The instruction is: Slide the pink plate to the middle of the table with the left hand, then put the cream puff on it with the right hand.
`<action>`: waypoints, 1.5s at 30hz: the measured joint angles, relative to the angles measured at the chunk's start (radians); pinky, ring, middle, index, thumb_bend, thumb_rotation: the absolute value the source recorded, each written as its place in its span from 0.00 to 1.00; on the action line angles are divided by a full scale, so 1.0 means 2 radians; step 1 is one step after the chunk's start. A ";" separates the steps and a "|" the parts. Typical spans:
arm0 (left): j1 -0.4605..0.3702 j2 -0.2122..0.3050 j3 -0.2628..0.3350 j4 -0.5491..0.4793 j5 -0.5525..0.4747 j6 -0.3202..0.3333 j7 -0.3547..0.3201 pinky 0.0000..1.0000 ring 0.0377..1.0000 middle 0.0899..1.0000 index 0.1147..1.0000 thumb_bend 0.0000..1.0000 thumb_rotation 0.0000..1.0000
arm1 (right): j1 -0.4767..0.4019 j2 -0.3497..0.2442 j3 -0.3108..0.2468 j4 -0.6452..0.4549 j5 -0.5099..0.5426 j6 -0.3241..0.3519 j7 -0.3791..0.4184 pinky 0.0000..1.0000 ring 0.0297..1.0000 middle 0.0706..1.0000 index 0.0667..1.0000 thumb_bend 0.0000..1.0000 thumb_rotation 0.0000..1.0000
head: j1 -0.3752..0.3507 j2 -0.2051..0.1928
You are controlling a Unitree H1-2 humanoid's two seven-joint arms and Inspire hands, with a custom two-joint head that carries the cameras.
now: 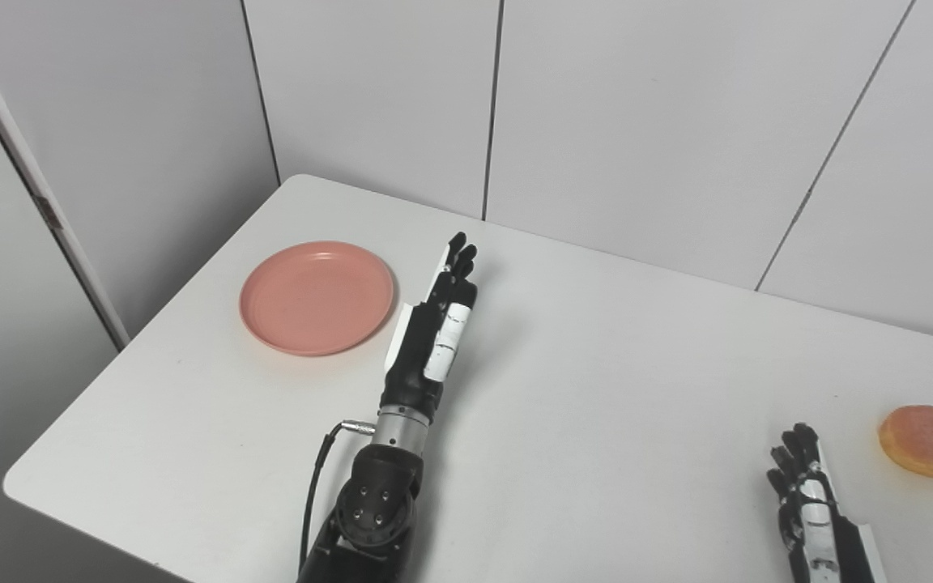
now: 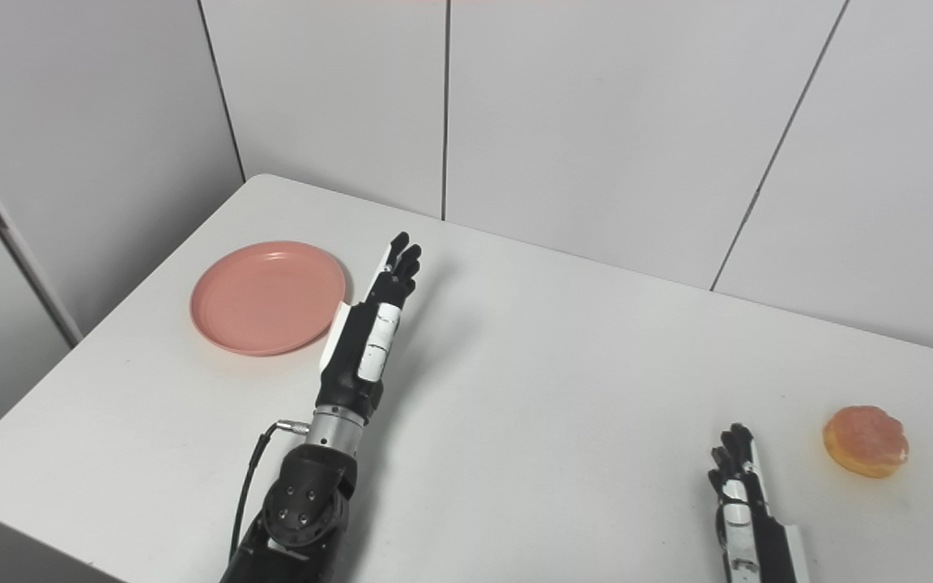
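Note:
The pink plate (image 1: 317, 296) lies flat on the white table (image 1: 596, 380) toward its left side. My left hand (image 1: 440, 312) is held edge-up just right of the plate, fingers straight and extended, holding nothing; a small gap shows between it and the plate's rim. The cream puff (image 1: 923, 440), golden and round, sits near the table's right edge. My right hand (image 1: 805, 495) rests low at the bottom right, left of the cream puff and apart from it, fingers extended and empty.
Grey wall panels (image 1: 636, 121) stand behind the table's far edge. The table's left edge and front left corner (image 1: 21, 486) are close to the plate side. Bare tabletop lies between the two hands.

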 measured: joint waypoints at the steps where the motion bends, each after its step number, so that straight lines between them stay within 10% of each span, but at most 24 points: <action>1: -0.002 0.004 0.005 0.000 0.000 0.000 0.001 1.00 0.96 0.94 0.93 0.73 1.00 | 0.000 0.000 0.000 0.000 0.000 0.000 0.000 1.00 1.00 1.00 1.00 0.40 1.00 | 0.001 0.000; 33: -0.040 0.103 0.161 0.085 -0.040 -0.048 0.097 0.83 0.81 0.78 0.77 0.79 1.00 | -0.004 -0.007 0.003 0.006 0.002 -0.004 0.008 1.00 1.00 1.00 1.00 0.37 0.98 | 0.005 -0.007; 45: -0.041 0.128 0.179 0.133 -0.038 -0.044 0.137 1.00 0.84 0.77 0.77 0.72 1.00 | -0.010 -0.008 0.003 0.012 0.004 -0.006 0.012 1.00 1.00 1.00 1.00 0.37 0.92 | 0.005 -0.011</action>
